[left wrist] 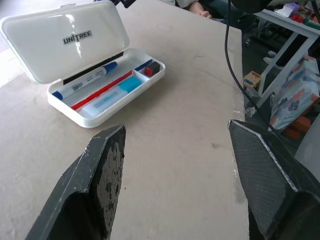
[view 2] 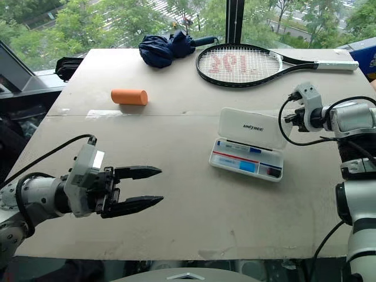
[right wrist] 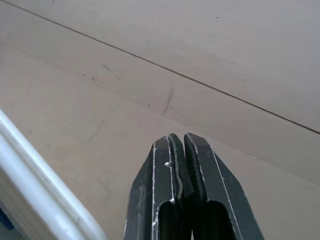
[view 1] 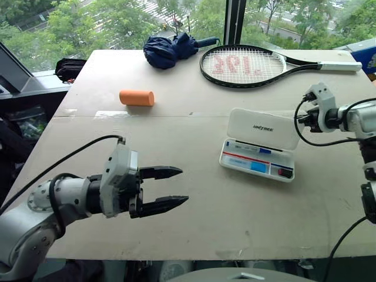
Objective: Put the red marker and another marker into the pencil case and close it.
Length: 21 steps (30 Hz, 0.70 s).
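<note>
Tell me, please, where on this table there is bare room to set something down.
The wide stretch between the left gripper and the open pencil case is bare, as is the near edge below the case. The far edge is crowded: orange cylinder, folded umbrella, tennis racket.

The table (view 1: 194,194) carries a case (view 1: 258,150) at centre, racket (view 1: 252,64) at one o'clock, umbrella (view 1: 170,48) at twelve, orange cylinder (view 1: 137,97) at eleven.

pencil case (view 1: 259,145) | white, lid open, upright | right of centre | red marker (view 1: 245,158), blue-capped marker (view 1: 249,148) lying inside
</note>
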{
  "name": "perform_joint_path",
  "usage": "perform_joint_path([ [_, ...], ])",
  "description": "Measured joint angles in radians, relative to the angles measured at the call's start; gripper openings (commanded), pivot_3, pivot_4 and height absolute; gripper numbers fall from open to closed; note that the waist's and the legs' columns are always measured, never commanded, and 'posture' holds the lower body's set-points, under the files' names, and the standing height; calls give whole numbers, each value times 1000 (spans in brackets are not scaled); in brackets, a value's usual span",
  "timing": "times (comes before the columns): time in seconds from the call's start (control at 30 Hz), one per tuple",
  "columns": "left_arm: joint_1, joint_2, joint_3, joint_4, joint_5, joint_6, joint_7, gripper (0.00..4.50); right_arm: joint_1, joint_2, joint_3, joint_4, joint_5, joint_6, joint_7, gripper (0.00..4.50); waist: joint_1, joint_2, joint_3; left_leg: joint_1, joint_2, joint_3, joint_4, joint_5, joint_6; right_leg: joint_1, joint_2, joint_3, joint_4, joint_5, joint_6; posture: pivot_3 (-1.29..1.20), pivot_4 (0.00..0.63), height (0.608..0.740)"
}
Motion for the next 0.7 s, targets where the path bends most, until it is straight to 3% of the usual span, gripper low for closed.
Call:
perform_joint_path([
  [0.1, 40, -12, 21, -4, 10, -13, -11, 3281, -6, -19, 10, -45, 36, 16, 160, 84, 7, 0, 0, 0, 0, 0, 0, 0, 1, 0, -1, 0, 0, 0, 0, 0, 150, 732],
  [0.17, 81, -24, 45, -9, 21, -30, -23, 3281, 18, -86, 23, -208, 107, 69, 300, 84, 9, 3, 2, 0, 0, -1, 0, -1, 1, 0, -2, -1, -1, 0, 0, 0, 150, 732],
  [0.27, 97, -29, 51, -10, 24, -37, -33, 3281, 56, -143, 31, -389, 154, 118, 376, 84, 10, 1, 1, 1, 0, -5, 0, -1, 1, 2, -1, -4, 0, 0, 0, 0, 150, 732],
  [0.43, 93, -29, 57, -10, 33, -50, -48, 3281, 235, -122, 107, -615, 139, 141, 309, 84, 9, 0, 0, 1, 0, -6, 1, -1, 1, 3, -1, -5, 1, 0, -1, 0, 150, 732],
  [0.57, 79, -29, 54, -7, 41, -52, -50, 3281, 340, -97, 143, -708, 65, 7, 210, 84, 8, -4, -7, 4, 0, -6, 1, 0, 1, 6, -1, -5, 1, 0, 0, 0, 150, 732],
  [0.7, 95, -30, 47, -6, 47, -57, -66, 3281, 522, -113, 32, -797, 46, -144, 127, 84, 18, -16, -15, 19, 0, -10, -1, -1, 1, 24, -1, -10, -6, -2, -4, 0, 150, 732],
])
